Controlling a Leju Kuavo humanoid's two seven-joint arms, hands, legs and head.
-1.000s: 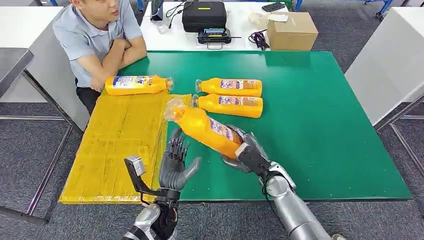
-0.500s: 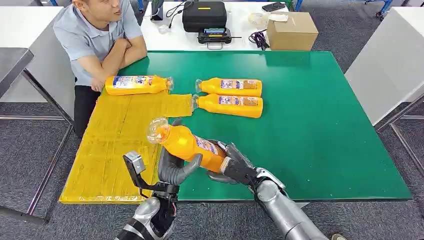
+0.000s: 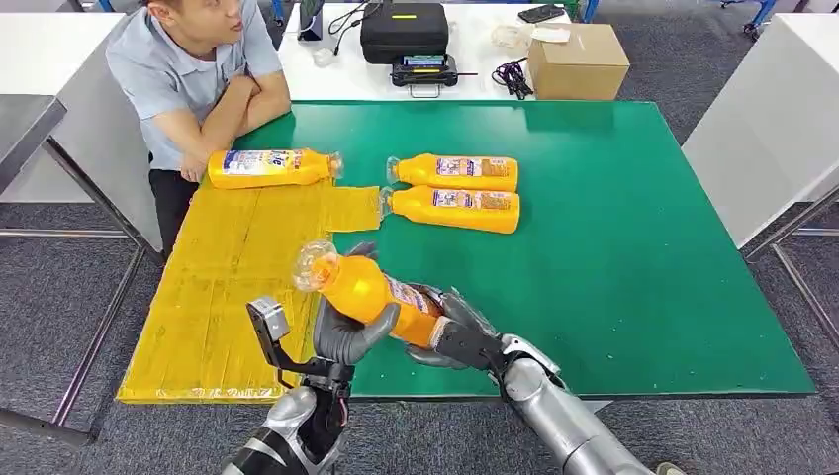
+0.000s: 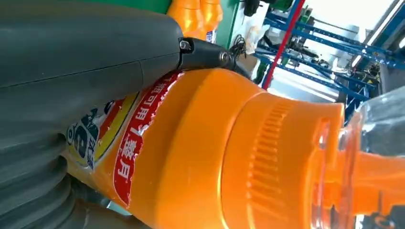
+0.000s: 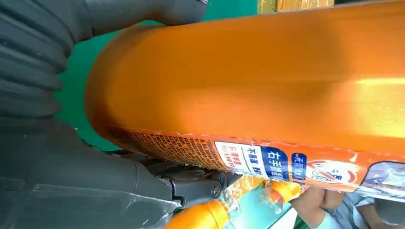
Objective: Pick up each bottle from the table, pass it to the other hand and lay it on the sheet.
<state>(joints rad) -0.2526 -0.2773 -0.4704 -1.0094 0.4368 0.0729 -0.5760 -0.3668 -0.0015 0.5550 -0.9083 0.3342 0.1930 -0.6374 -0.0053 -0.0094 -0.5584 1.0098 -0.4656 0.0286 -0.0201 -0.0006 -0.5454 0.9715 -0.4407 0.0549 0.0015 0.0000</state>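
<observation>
Here, in the head view, an orange bottle point(image 3: 371, 292) hangs above the near part of the green table point(image 3: 633, 257), tilted, its clear cap toward the yellow sheet point(image 3: 228, 287). The right hand point(image 3: 457, 332) wraps its fingers around the base end. The left hand point(image 3: 348, 327) cups the neck end from below, thumb across the body, so both hands hold it at once. 3 more bottles lie flat: one bottle on the sheet point(image 3: 269, 167) at the far edge, beside a seated person's folded arms point(image 3: 223, 114), and 2 side by side on the green top, the far bottle point(image 3: 455, 172) and the near bottle point(image 3: 455, 209), caps pointing toward the sheet. Their labels are too small to read. Behind, a white table carries a black case point(image 3: 404, 30) and a cardboard box point(image 3: 578, 61).

The left wrist view shows the grey thumb point(image 4: 86, 52) pressed along the bottle's shoulder, next to a red label strip with white Chinese characters (part torn, hard to read whole) and the ribbed orange collar under the clear cap.

The right wrist view shows the bottle's smooth orange body resting in the right hand's palm, a finger point(image 5: 143, 12) curled over it. A blue patch on the label reads "右手"; the fine print beside it is illegible.
</observation>
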